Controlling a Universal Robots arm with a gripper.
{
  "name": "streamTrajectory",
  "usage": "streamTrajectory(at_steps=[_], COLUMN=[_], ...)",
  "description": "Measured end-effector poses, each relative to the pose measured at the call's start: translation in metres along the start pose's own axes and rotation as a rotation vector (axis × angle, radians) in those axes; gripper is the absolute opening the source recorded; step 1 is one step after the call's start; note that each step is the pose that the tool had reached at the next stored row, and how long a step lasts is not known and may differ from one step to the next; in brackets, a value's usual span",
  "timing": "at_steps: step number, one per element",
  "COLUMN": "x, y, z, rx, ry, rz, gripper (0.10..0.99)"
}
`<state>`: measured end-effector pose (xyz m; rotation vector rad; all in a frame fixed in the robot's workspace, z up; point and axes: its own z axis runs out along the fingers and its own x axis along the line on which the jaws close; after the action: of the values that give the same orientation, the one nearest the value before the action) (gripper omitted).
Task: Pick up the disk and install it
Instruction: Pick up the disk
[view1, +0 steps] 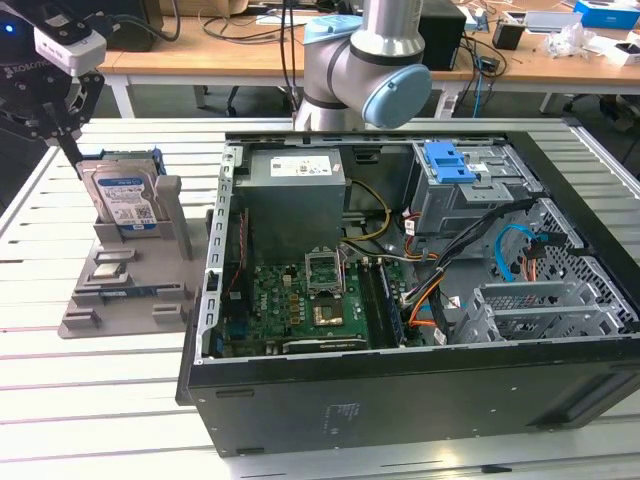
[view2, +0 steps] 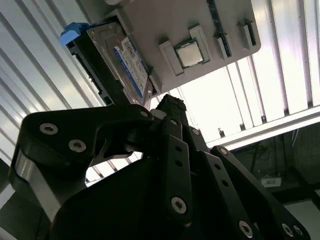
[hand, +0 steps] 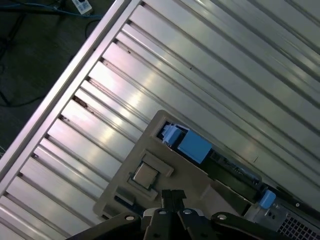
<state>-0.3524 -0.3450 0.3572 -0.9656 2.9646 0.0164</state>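
Gripper (view1: 72, 152) is clenched on nothing. The disk (view1: 125, 195) stands upright in the grey stand (view1: 120, 290), right beside its tips — if I drop like this, I'd clip the blue frame and tip it.

Bright, even overhead light fills the exterior view, and shadows are soft. In the second wrist view the table (view2: 227, 97) beyond the fingers (view2: 172, 107) burns out to white glare, leaving them a dark silhouette. In the first wrist view its slats carry pale reflective streaks.
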Motion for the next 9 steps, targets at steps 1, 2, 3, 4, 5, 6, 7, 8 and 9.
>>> streamTrajectory(at_steps=[1, 2, 3, 4, 5, 6, 7, 8, 9], x=[0.0, 0.0, 0.0, 0.0, 0.0, 0.0, 0.0, 0.0, 0.0], y=[0.0, 0.0, 0.0, 0.0, 0.0, 0.0, 0.0, 0.0, 0.0], z=[0.0, 0.0, 0.0, 0.0, 0.0, 0.0, 0.0, 0.0, 0.0], rx=[0.0, -0.001, -0.001, -0.001, -0.001, -0.002, -0.002, -0.002, -0.002], ry=[0.0, 0.0001, 0.0001, 0.0001, 0.0002, 0.0002, 0.0002, 0.0002, 0.0002], rz=[-0.012, -0.022, -0.03, -0.042, -0.053, -0.06, -0.073, -0.081, -0.093], gripper=[0.106, 0.106, 0.106, 0.106, 0.106, 0.106, 0.106, 0.106, 0.106])
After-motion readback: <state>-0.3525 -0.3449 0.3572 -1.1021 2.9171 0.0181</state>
